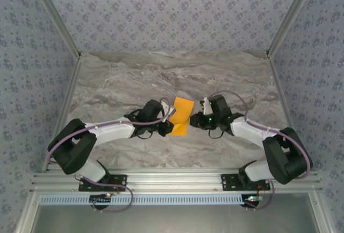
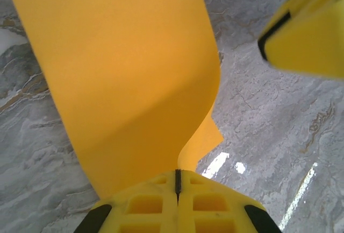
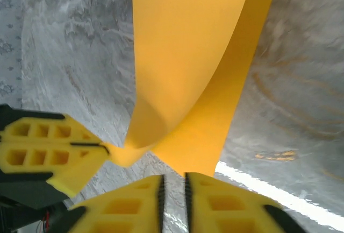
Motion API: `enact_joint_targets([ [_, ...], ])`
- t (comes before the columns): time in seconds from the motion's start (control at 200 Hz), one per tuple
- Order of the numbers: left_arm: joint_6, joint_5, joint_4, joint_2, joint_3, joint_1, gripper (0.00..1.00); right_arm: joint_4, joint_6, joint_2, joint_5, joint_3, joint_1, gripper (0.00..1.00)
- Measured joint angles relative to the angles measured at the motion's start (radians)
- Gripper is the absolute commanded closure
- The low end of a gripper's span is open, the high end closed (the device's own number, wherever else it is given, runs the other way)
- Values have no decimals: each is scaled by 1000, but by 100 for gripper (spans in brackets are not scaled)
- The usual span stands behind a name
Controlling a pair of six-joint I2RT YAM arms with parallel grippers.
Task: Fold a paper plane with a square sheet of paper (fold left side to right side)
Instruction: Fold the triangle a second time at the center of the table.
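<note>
The square sheet of paper (image 1: 181,115), plain orange-yellow, lies at mid-table between both arms, its near part lifted and curling over. My left gripper (image 1: 169,121) is shut on the sheet's near left corner (image 2: 201,139); the jaws meet at the paper's edge (image 2: 178,175). The sheet (image 2: 123,82) bows upward from that grip. My right gripper (image 3: 173,182) stands just short of the sheet's near edge (image 3: 193,152), jaws a narrow slit apart with bare table showing between them. The left gripper (image 3: 109,149) pinches the curled corner to its left. The paper plane is out of view.
Grey marble tabletop (image 1: 134,77) extends behind and to both sides of the sheet. Patterned walls and aluminium posts (image 1: 59,20) bound the cell. The arm bases sit on a rail (image 1: 172,180) at the near edge.
</note>
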Motion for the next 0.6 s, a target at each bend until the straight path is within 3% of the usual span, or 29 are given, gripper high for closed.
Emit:
enact_joint_targets([
  [0.6, -27, 92, 8, -1, 0, 79, 100, 58, 31, 193, 85, 38, 119, 92],
])
